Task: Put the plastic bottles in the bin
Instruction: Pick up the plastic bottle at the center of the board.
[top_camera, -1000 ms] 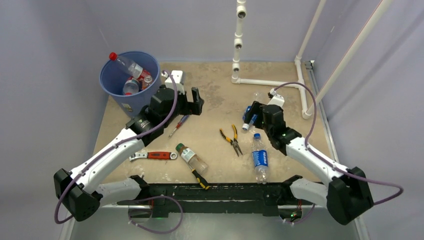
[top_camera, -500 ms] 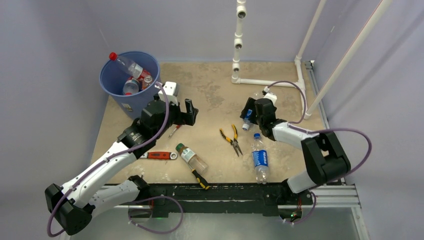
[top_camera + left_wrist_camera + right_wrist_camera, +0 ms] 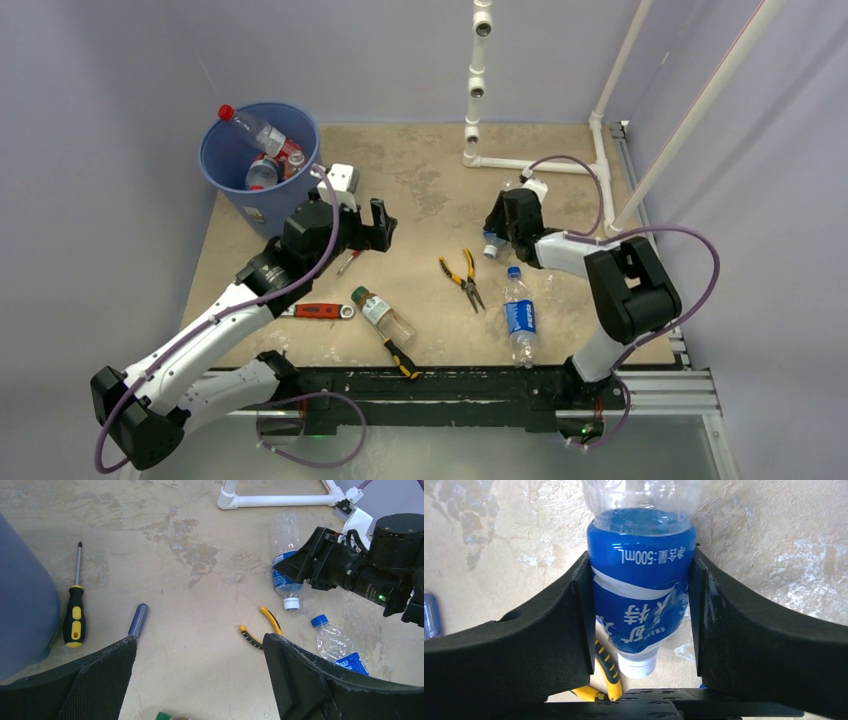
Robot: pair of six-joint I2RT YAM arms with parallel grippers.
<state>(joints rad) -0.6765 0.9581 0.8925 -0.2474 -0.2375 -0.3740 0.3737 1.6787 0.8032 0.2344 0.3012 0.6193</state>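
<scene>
The table [image 3: 430,180] bears one white pipe frame [image 3: 530,165] at the far right and one blue bin [image 3: 235,200] at the far left. The bin holds three bottles that I can make out, a red-cap bottle [image 3: 255,128] leaning over its far rim.

Three bottles lie outside the bin:
- The white-cap bottle [image 3: 641,595] is right of centre. The right gripper [image 3: 641,580] has both pads against its blue label.
- The blue-cap bottle [image 3: 518,318] lies near of that one.
- The green-cap bottle [image 3: 385,318] lies near centre, over a yellow-black handle [image 3: 403,357].

The left gripper [image 3: 199,641] hangs spread wide and empty, just right of the bin, between it and the white-cap bottle.

One pair of pliers [image 3: 462,280] lies by the white cap. One red wrench [image 3: 315,311] is near left. One black-yellow screwdriver [image 3: 75,617] lies beside the bin, and a blue handle [image 3: 137,620] lies right of it.
</scene>
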